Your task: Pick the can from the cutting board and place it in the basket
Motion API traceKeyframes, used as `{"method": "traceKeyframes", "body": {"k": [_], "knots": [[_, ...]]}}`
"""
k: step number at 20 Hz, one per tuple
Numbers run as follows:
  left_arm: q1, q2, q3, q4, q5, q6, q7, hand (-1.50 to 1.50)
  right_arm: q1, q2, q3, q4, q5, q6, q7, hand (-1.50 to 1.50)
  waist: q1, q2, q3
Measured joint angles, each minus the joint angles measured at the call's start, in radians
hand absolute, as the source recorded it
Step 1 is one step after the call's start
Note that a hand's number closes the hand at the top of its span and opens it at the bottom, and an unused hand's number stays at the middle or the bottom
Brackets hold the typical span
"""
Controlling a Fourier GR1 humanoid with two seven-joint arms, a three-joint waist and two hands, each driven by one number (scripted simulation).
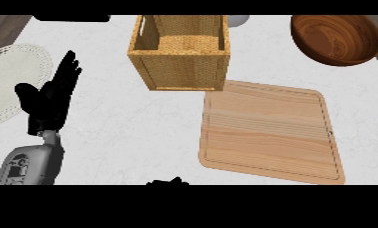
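Note:
The wooden cutting board (269, 132) lies at the right of the counter, and nothing stands on it. The woven basket (181, 52) stands behind it at the top centre, and what shows of its inside holds no can. A small grey rounded thing (238, 20) peeks out behind the basket's far right corner; I cannot tell what it is. My left hand (50, 99) rests open at the left edge, fingers up, well away from the board and the basket. Only a small black part of my right hand (167, 181) shows at the lower edge.
A dark wooden bowl (336, 38) sits at the top right. A white plate (18, 79) lies at the far left, partly behind my left hand. A black object (71, 18) lies at the top left edge.

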Motion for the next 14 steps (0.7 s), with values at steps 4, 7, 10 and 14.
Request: {"method": "traceKeyframes", "body": {"k": [4,7,10,14], "knots": [[-0.006,-0.002,-0.002,-0.004,-0.003,0.003,0.005,0.00,-0.110,0.018,-0.047,-0.051,-0.007,-0.057,0.112,1.50,0.008,0.000,0.000],[-0.017,-0.003,-0.006,-0.007,-0.002,0.001,0.017,0.00,-0.240,0.039,-0.108,-0.075,-0.021,-0.076,0.218,1.50,0.013,0.000,0.000],[-0.027,-0.005,-0.009,-0.003,-0.002,0.000,0.021,0.00,-0.399,0.049,-0.190,-0.058,-0.042,-0.064,0.320,1.50,0.019,0.000,-0.001],[-0.028,-0.016,-0.026,-0.006,-0.013,0.004,0.022,0.00,-0.621,0.054,-0.286,0.030,-0.073,-0.053,0.440,1.50,0.028,0.001,-0.001]]}}
